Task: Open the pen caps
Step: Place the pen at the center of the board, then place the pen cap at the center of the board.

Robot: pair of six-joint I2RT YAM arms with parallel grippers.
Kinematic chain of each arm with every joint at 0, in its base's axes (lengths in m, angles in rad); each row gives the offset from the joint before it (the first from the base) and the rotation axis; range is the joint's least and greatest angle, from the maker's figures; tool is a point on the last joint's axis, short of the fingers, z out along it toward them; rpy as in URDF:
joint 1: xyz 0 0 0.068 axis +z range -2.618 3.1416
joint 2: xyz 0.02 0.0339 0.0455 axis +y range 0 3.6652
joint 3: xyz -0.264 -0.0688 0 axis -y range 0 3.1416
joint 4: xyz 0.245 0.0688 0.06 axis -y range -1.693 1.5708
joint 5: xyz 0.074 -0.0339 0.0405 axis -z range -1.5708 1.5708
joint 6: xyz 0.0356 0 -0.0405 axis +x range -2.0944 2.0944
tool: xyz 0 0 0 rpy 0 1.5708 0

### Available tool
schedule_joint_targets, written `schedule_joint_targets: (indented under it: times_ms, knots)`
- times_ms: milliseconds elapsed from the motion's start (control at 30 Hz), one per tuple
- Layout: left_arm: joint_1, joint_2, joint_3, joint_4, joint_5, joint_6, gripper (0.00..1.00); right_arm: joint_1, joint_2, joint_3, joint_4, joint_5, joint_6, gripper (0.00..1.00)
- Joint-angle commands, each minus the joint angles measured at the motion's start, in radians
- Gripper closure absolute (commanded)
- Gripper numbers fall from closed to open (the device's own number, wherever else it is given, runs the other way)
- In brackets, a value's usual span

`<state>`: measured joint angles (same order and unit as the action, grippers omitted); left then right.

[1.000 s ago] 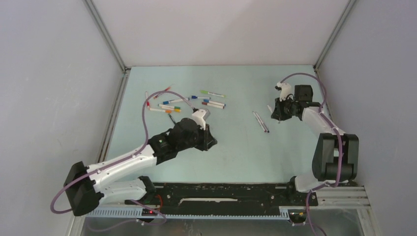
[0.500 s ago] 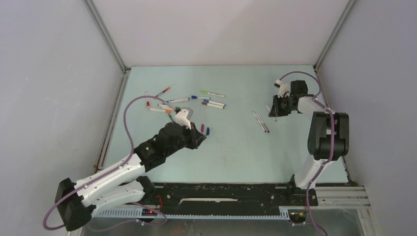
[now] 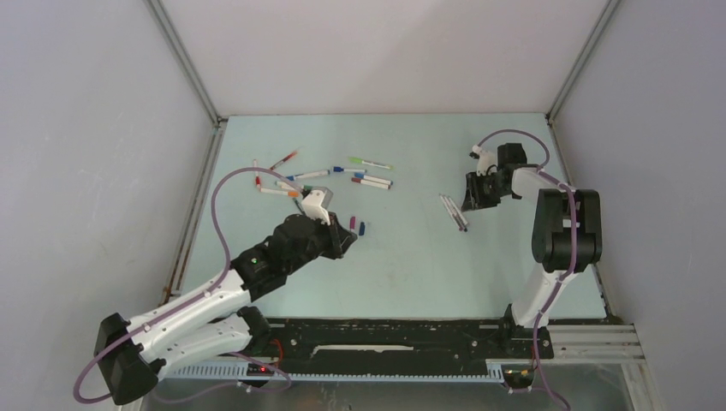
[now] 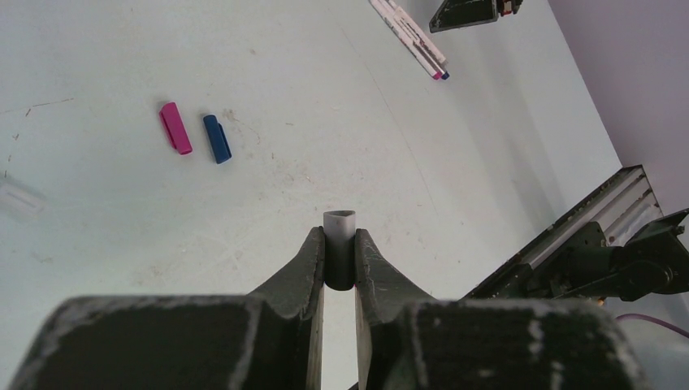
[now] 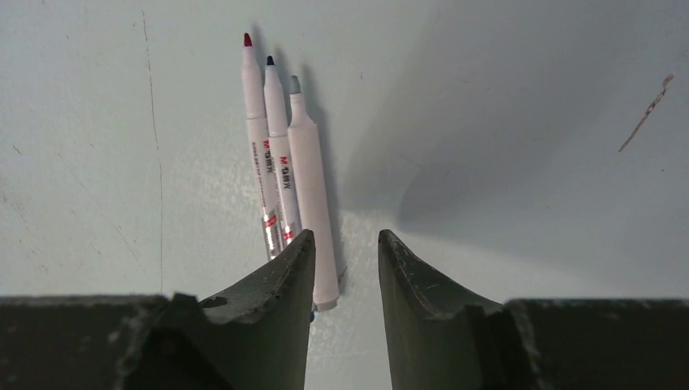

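— Pale green table (image 3: 411, 257) seen from above: what lies on it?

— A scatter of capped pens (image 3: 370, 181) at the far left. Nearer, a pink cap (image 3: 352, 223) and a blue cap (image 3: 361, 229) lie loose side by side, just beyond the left gripper (image 3: 342, 243). Towards the right, three uncapped pens (image 3: 454, 211) lie in a tight bundle. The right gripper (image 3: 473, 197) hangs low just beside them.

— And from the left wrist?

— The left gripper is clamped on a grey cap (image 4: 340, 240), whose end sticks out past the fingertips, above bare table. The pink and blue caps lie parallel, close together but apart, well ahead and to the left of that view. Far beyond sit the pen bundle and the dark body of the right gripper.

— The right wrist?

— The right gripper's jaws stand apart with nothing between them. The three pens lie side by side, touching, with their tips pointing away: a red-tipped pen (image 5: 253, 122), a dark-blue-tipped pen (image 5: 279, 154) and a grey-tipped pen (image 5: 309, 187). The first two run behind the finger on the left of that view. The grey-tipped pen's back end shows at that finger's inner edge, and I cannot tell whether they touch.
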<state>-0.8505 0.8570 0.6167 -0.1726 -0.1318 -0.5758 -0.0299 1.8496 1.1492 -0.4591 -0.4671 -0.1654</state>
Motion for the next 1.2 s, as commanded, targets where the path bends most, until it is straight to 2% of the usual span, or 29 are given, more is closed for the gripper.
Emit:
schedule_joint_targets:
  times_ms: [0, 200, 567, 833, 1167]
  knots:
    - [0.005, 0.004, -0.018, 0.044, -0.013, -0.006, 1.00, -0.001, -0.002, 0.041, -0.020, -0.015, 0.000, 0.63]
    - [0.008, 0.037, -0.001, 0.048, -0.005, -0.002, 1.00, -0.003, -0.066, 0.041, -0.049, -0.043, -0.023, 0.61]
    - [0.033, 0.177, 0.088, 0.049, 0.009, 0.002, 1.00, -0.030, -0.244, 0.041, -0.212, -0.248, -0.198, 0.57]
    - [0.037, 0.368, 0.216, -0.011, -0.011, 0.017, 1.00, -0.031, -0.334, 0.005, -0.256, -0.302, -0.259, 0.56]
    - [0.037, 0.697, 0.505, -0.227, -0.134, 0.034, 0.99, -0.031, -0.374, -0.013, -0.267, -0.328, -0.275, 0.56]
